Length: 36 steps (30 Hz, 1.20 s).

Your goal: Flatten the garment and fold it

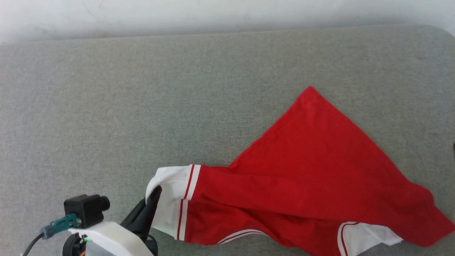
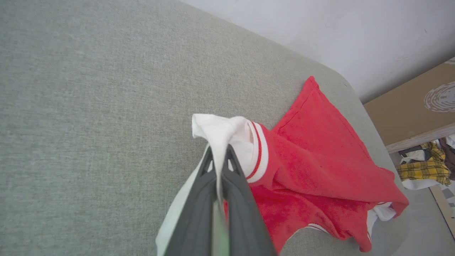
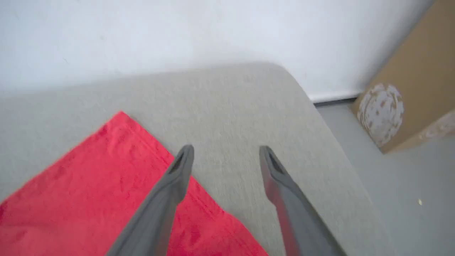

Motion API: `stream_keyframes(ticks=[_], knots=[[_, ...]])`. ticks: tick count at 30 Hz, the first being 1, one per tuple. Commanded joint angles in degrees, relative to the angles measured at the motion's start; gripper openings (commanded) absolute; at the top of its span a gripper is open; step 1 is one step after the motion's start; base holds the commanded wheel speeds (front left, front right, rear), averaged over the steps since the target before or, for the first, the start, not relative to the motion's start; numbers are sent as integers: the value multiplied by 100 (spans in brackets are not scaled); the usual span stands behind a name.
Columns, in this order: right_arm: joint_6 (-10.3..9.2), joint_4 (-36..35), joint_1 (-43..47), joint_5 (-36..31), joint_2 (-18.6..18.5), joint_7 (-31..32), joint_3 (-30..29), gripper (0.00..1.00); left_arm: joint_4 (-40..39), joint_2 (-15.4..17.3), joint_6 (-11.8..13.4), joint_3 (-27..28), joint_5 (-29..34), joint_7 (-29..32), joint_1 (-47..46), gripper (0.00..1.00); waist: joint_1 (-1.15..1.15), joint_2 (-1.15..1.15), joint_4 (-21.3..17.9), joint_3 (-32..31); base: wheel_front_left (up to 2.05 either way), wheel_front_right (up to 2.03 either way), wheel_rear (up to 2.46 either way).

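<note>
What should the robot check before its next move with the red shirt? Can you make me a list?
1. Left gripper holding the white sleeve: ok, shut on it.
2. Right gripper free: ok, jaws apart, nothing between them.
3. The shirt lying flat: not ok, bunched and folded over itself.
4. Room on the table to spread it: ok, bare grey surface to the left.
5. Whole shirt on the table: cannot tell, its lower edge leaves the head view.
</note>
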Motion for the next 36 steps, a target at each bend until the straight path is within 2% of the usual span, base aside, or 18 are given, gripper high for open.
stream_keyframes(ticks=[1, 3, 6, 13, 19, 26, 27, 28, 29, 36], knots=[[-3, -234, -453, -40, -20, 134, 63, 100, -34, -6, -57, -17, 36, -49, -137, 0, 0, 0, 175, 182, 0, 0, 0], [-3, -360, -913, -159, -174, 337, 309, 100, -42, -9, -90, -46, 40, -72, -213, 0, 0, 0, 277, 314, 0, 0, 0], [-3, -52, -1670, -258, -302, 562, 705, 100, -41, -16, -142, -89, 36, -102, -347, 0, 0, 0, 417, 544, 0, 0, 0], [-3, 1644, -3035, -527, -750, 939, 1739, 100, 50, -31, -283, -211, -2, -140, -700, 0, 0, 0, 694, 1054, 0, 0, 0], [-3, 2755, -3477, -526, -920, 1291, 2258, 100, 201, -55, -364, -288, -45, -189, -935, 0, 0, 0, 879, 1265, 0, 0, 0], [-3, 3350, -3606, -492, -1091, 1260, 2398, 100, 335, -71, -424, -341, -104, -248, -1084, 0, 0, 0, 1018, 1398, 0, 0, 0], [-3, 3406, -3603, -494, -1088, 1271, 2411, 60, 347, -71, -428, -342, -114, -255, -1098, 0, 0, 0, 1025, 1409, 0, 0, 0], [-3, 3456, -3600, -490, -1089, 1282, 2434, 38, 357, -70, -432, -339, -125, -260, -1108, 0, 0, 0, 1028, 1420, 0, 0, 0], [-3, 3504, -3600, -483, -1083, 1288, 2439, 0, 367, -66, -434, -335, -134, -262, -1118, 0, 0, 0, 1027, 1428, 0, 0, 0], [-3, 3685, -3697, -484, -956, 896, 2352, 0, 410, -52, -449, -266, -194, -357, -1189, 0, 0, 0, 890, 1297, 0, 0, 0]])
